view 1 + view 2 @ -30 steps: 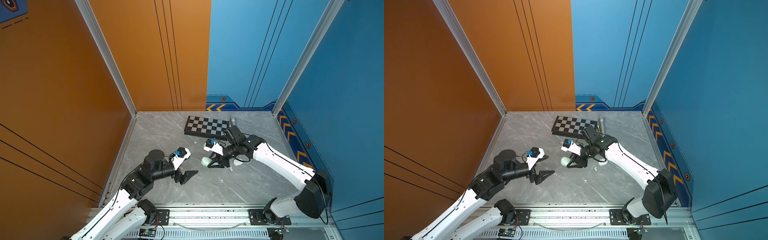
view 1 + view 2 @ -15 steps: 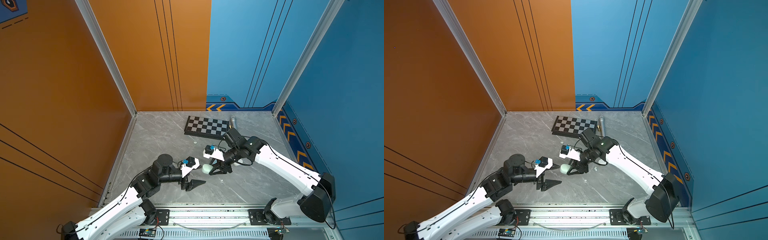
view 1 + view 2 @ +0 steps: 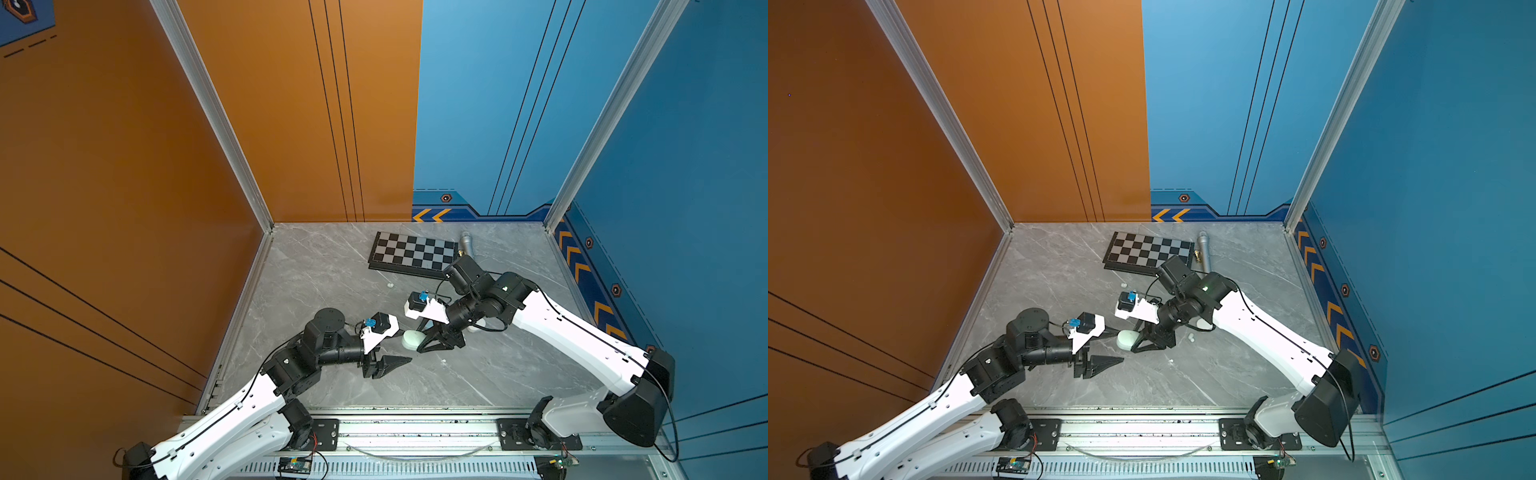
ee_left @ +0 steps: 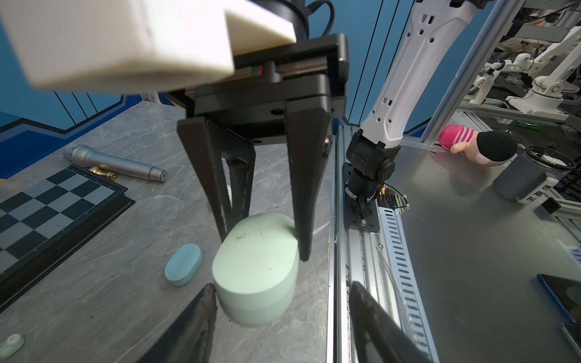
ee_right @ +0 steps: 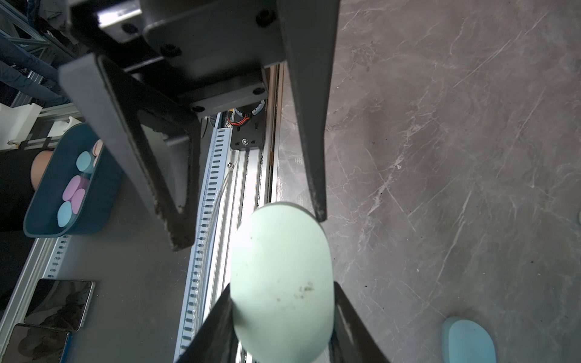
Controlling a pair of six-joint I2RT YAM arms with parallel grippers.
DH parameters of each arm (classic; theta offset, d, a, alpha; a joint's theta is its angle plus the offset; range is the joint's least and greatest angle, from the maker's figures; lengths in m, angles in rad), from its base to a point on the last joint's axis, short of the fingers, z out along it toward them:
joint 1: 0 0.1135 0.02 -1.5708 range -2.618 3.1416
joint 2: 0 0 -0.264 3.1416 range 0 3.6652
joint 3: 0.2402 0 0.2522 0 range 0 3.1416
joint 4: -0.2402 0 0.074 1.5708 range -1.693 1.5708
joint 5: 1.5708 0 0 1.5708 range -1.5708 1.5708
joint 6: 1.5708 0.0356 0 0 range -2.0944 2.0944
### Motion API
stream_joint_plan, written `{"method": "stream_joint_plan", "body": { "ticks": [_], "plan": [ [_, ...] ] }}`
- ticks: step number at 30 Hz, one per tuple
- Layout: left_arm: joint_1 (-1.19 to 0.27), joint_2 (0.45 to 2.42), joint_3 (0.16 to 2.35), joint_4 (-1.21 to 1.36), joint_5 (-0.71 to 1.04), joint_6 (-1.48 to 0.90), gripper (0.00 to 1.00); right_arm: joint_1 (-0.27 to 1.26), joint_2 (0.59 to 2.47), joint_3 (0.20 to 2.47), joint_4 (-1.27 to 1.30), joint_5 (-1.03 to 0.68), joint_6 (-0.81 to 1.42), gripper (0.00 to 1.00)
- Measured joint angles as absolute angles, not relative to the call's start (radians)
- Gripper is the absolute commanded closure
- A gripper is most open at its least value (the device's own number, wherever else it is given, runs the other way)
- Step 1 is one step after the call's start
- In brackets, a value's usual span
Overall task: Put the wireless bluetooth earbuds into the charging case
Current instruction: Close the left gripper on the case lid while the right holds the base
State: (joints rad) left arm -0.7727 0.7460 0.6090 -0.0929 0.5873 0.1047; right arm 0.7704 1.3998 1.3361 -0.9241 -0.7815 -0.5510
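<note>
The right gripper (image 5: 283,290) is clamped across the narrow width of the closed mint-green charging case (image 5: 279,251). The case's long axis points at the left gripper (image 4: 281,286), whose half-open jaws straddle the free end and grip nothing. A mint earbud (image 4: 12,344) lies well apart on the table (image 4: 94,298); the case's inside is hidden.

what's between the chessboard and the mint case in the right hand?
A light blue oval case, lying flat on the table off the chessboard's corner, short of the mint case. The left wrist view shows it.
</note>
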Motion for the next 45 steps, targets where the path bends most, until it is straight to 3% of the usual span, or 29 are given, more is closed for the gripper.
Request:
{"method": "stream_joint_plan", "body": {
  "ticks": [17,32,40,45],
  "plan": [
    [-0.773,0.777,0.609,-0.093,0.588,0.109,0.43,0.801,1.396,1.356,-0.925,-0.773,-0.551,0.85],
    [-0.773,0.791,0.609,-0.086,0.59,0.109,0.52,0.815,1.396,1.356,-0.925,-0.755,-0.55,0.85],
    [-0.773,0.795,0.609,-0.074,0.595,0.109,0.49,0.819,1.397,1.356,-0.925,-0.751,-0.545,0.85],
    [-0.773,0.795,0.609,-0.074,0.599,0.109,0.59,0.819,1.397,1.357,-0.924,-0.748,-0.543,0.85]
  ]
}}
